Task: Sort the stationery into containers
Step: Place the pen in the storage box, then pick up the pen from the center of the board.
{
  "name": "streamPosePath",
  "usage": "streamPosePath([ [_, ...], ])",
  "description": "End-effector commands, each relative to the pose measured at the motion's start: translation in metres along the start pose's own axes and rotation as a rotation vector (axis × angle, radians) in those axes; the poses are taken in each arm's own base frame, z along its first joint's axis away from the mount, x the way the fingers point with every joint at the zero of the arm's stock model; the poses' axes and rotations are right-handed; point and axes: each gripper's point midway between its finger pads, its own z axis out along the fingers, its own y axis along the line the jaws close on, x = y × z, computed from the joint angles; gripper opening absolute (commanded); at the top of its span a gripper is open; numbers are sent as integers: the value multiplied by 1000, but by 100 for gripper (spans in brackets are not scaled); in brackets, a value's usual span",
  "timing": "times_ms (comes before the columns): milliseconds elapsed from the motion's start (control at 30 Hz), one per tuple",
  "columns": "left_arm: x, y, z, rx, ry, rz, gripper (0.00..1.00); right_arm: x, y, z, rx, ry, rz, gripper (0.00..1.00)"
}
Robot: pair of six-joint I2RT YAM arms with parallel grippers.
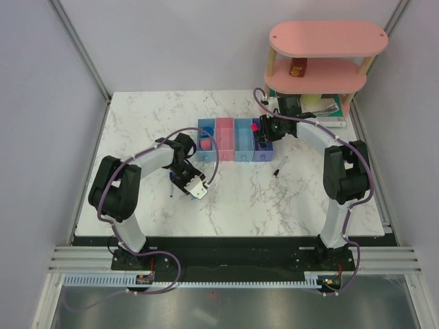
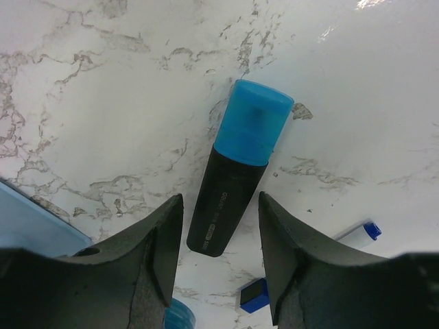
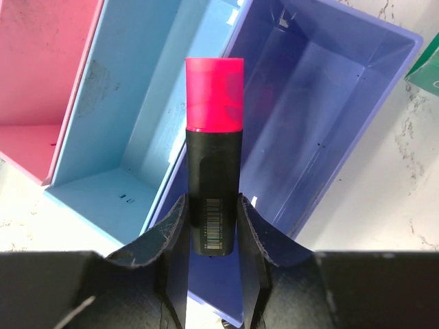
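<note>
The right pincer [image 3: 212, 212] is clenched on the black barrel of the pink highlighter [image 3: 214, 137], with the cap pointing away from the wrist. It holds the highlighter above the row of bins [image 1: 225, 140], over the purple bin, next to the light blue bin [image 3: 116, 137]; both look empty in the wrist view. Gripping low on the barrel leaves the cap end free to go in first. I judge the release needs no shift to one side for the highlighter to land in the purple bin. The left pincer [image 2: 219, 205] is released, its jaws spread either side of the blue highlighter [image 2: 240, 157], which lies flat on the worktop [image 2: 103, 82] just in front of the bins. The jaws sit across the barrel, so closing should catch it squarely. A pen [image 1: 279, 166] lies on the worktop near the right arm, not yet sorted.
</note>
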Motion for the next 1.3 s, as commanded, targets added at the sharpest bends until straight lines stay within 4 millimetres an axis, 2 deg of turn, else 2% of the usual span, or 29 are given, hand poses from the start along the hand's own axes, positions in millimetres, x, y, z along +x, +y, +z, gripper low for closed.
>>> streamPosePath([
  [0, -4, 11, 13, 17, -27, 263, 54, -22, 3, -10, 7, -65, -29, 15],
  [367, -4, -2, 21, 76, -17, 299, 41, -24, 4, -12, 8, -69, -31, 34],
  [567, -7, -12, 26, 115, -15, 315, 36, -24, 6, -15, 6, -70, -33, 50],
  [733, -10, -15, 27, 134, -10, 323, 25, -28, 7, -18, 7, -78, -35, 59],
  [800, -11, -14, 26, 134, -6, 314, 16, -29, 7, -19, 6, -80, -35, 60],
  [867, -12, -10, 23, 122, 3, 295, 2, -32, 8, -22, 5, -85, -39, 61],
  [967, -21, 10, 10, 45, -15, 228, 2, -37, 8, -29, 12, -98, -73, 61],
  [1000, -24, 22, 0, 12, -15, 212, 2, -41, 9, -32, 14, -104, -77, 61],
  [1100, -39, 38, -22, -44, -45, 141, 2, -52, 11, -46, 35, -130, -101, 62],
  [1267, -67, 52, -57, -145, -75, 58, 2, -72, 1, -84, 92, -213, -93, 64],
])
